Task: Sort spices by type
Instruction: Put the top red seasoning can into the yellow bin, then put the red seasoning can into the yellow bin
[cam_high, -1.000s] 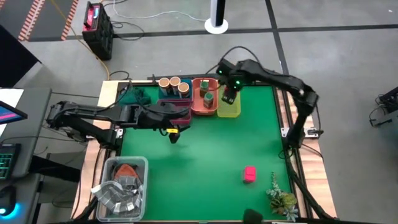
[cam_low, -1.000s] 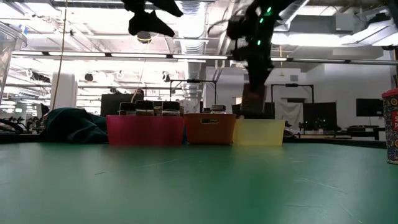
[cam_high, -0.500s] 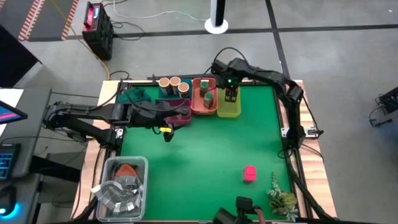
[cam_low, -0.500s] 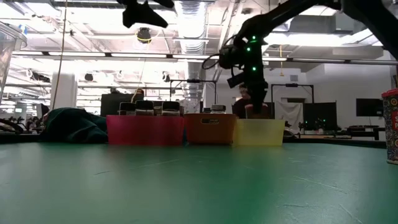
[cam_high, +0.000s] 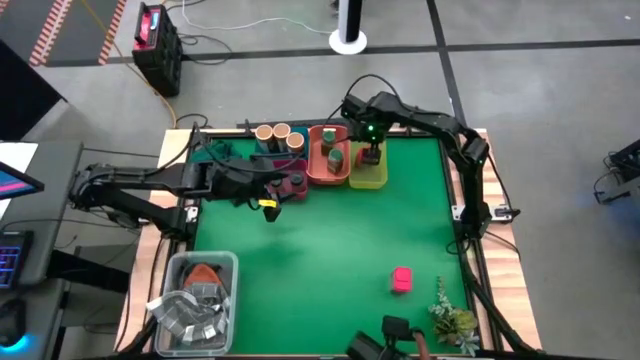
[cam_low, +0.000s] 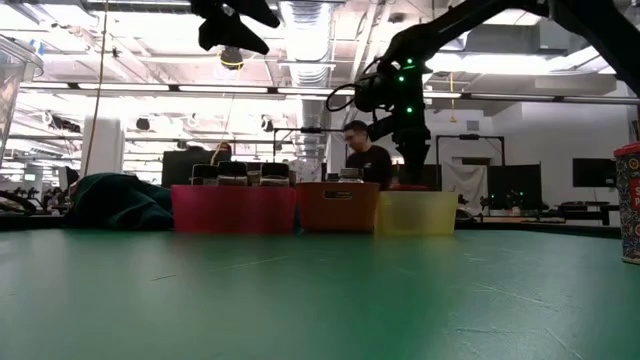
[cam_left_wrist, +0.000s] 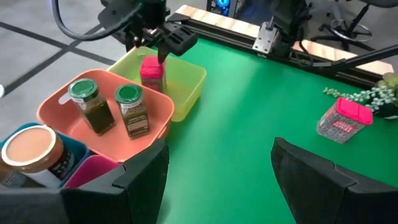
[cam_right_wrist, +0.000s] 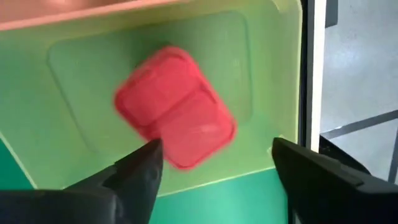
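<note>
At left of the high view, the left gripper (cam_high: 268, 208) hovers spread over the desk (cam_high: 330, 250). Right of it, green-topped jars (cam_left_wrist: 109, 109) stand in the orange tray (cam_left_wrist: 62, 106). The right gripper (cam_high: 372, 157), spread, hangs over the pink box (cam_right_wrist: 175, 106) in the yellow tray (cam_right_wrist: 261, 68). Another pink box (cam_high: 401, 279) lies lower right.

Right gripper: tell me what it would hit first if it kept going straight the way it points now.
The right gripper points down into the yellow-green tray, fingers open. Directly ahead is the pink-lidded spice box standing in that tray, so it would likely meet that lid first.
</note>
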